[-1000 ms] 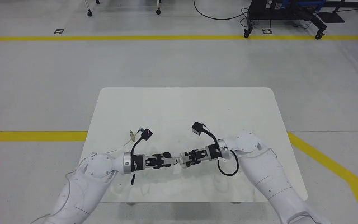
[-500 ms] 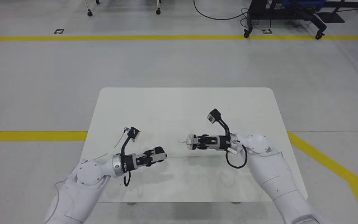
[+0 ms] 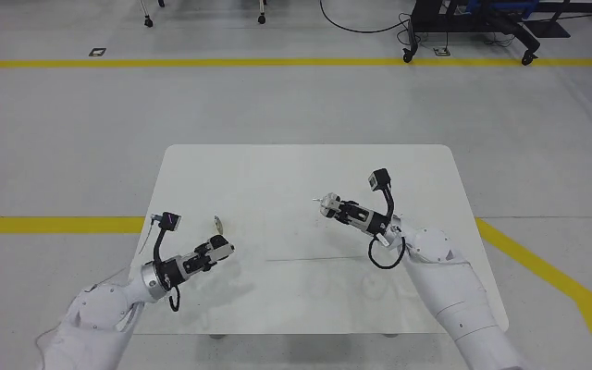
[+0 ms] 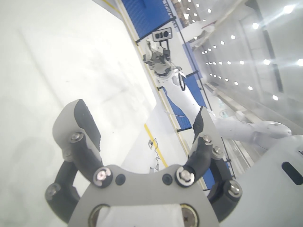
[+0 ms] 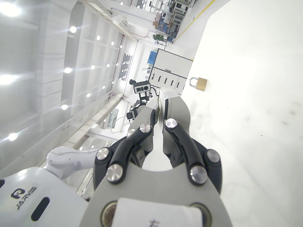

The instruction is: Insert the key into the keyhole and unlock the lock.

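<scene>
Key (image 5: 161, 113) lengthwise in pinched right gripper (image 3: 329, 205), tip leftward; left gripper (image 4: 142, 109) spread near padlock (image 5: 200, 83).

I see a white table (image 3: 277, 176), yellow floor tape (image 3: 185, 63) far behind it, black cart (image 3: 481, 23) far right w/ cable (image 3: 356, 26).

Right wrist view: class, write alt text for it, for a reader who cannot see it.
The right gripper, shut on a thin metal piece that is probably the key, is above a white table. Farther off, a brass padlock lies on the table, apart from the gripper.
</scene>
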Motion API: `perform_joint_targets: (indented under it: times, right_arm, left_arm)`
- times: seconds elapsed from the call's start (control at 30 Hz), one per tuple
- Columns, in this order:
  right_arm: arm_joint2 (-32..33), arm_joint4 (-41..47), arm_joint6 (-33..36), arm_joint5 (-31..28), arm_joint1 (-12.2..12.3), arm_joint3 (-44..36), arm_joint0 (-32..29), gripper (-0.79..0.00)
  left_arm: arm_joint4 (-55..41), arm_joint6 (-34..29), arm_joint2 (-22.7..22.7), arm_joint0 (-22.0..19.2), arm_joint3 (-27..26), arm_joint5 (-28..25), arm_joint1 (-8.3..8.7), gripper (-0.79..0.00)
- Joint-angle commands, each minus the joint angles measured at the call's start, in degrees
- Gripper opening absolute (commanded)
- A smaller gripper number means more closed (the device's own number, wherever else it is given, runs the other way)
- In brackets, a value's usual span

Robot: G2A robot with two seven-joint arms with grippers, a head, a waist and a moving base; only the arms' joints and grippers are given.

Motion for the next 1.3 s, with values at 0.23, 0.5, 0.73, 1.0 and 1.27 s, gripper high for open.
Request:
perform_joint_targets:
  times: [0.23, 0.5, 0.73, 1.0, 1.27]
  right_arm:
    - [0.0, 0.2, 0.3, 0.0, 0.0, 0.0, 0.0, -0.785]
    - [0.0, 0.2, 0.3, 0.0, 0.0, 0.0, 0.0, -0.785]
    - [0.0, 0.2, 0.3, 0.0, 0.0, 0.0, 0.0, -0.785]
    - [0.0, 0.2, 0.3, 0.0, 0.0, 0.0, 0.0, -0.785]
    - [0.0, 0.2, 0.3, 0.0, 0.0, 0.0, 0.0, -0.785]
  left_arm:
    - [22.7, -0.3, -7.1, 2.7, -8.8, 17.8, 1.96, 0.000]
    - [37.7, -8.0, 3.4, -10.4, -3.4, 32.4, 1.55, -0.031]
    - [39.7, -12.4, 11.8, -20.7, 3.3, 42.1, -0.07, -0.129]
    - [41.9, -13.1, 18.2, -28.6, 11.1, 47.8, -1.72, -0.237]
    - [40.5, -13.1, 20.7, -31.8, 15.7, 48.1, -2.77, -0.437]
